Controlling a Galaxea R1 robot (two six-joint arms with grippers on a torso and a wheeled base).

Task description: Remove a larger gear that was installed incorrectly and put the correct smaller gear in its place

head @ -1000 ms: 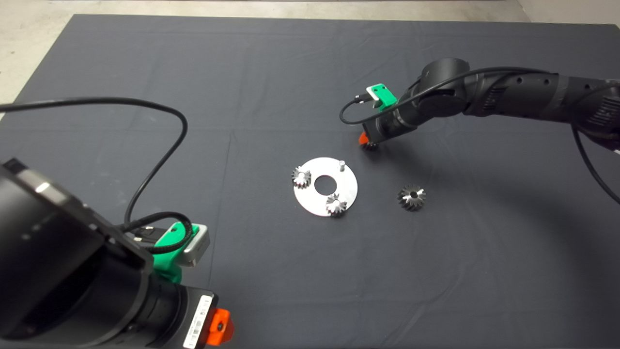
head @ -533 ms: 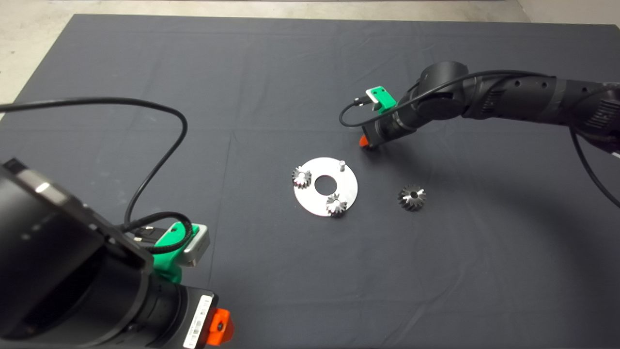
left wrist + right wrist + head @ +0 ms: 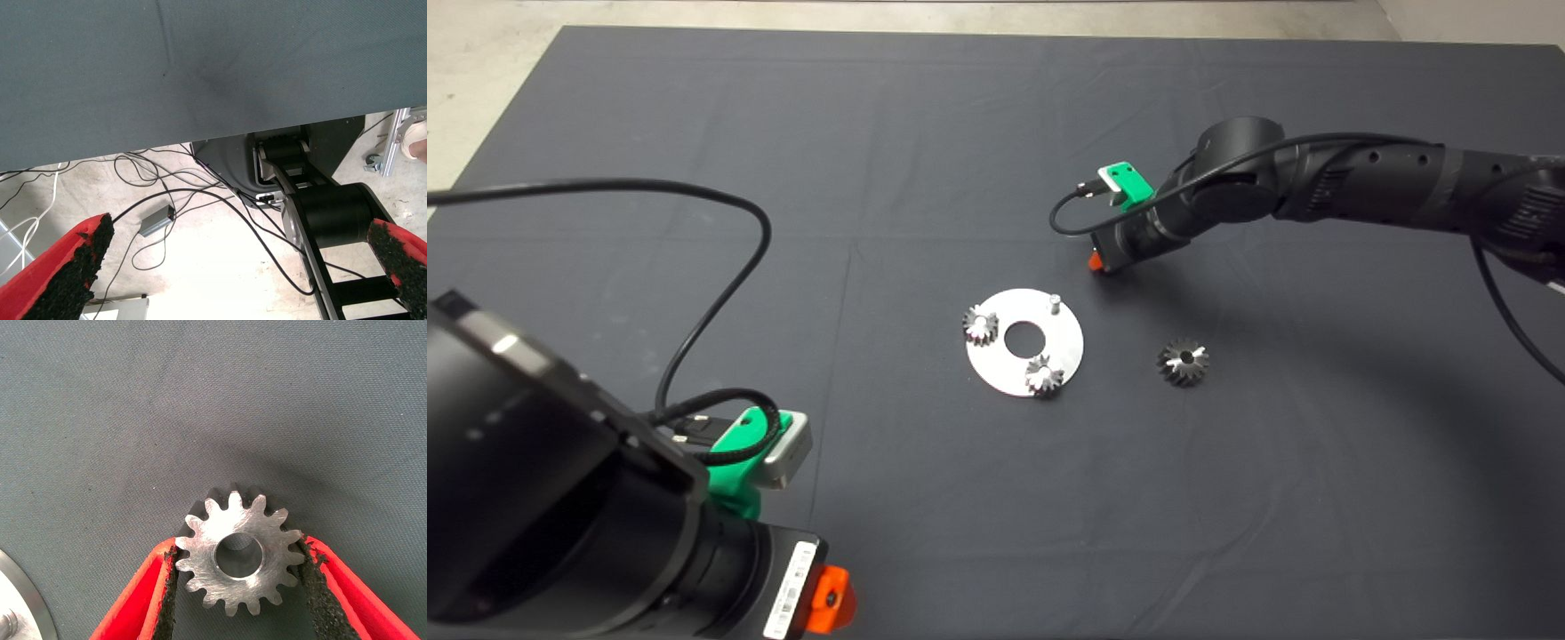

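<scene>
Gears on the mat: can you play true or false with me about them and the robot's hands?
1. The right hand grips the smaller gear between its pads. True.
2. The larger gear sits on a peg of the round plate. False: it lies on the mat, beside the plate.
3. Two shiny gears sit on the plate. True.
4. Every peg on the plate carries a gear. False: one peg stands bare.
5. The left hand is shut on a gear. False: it is open and holds nothing, parked at the lower left edge of the mat.
</scene>
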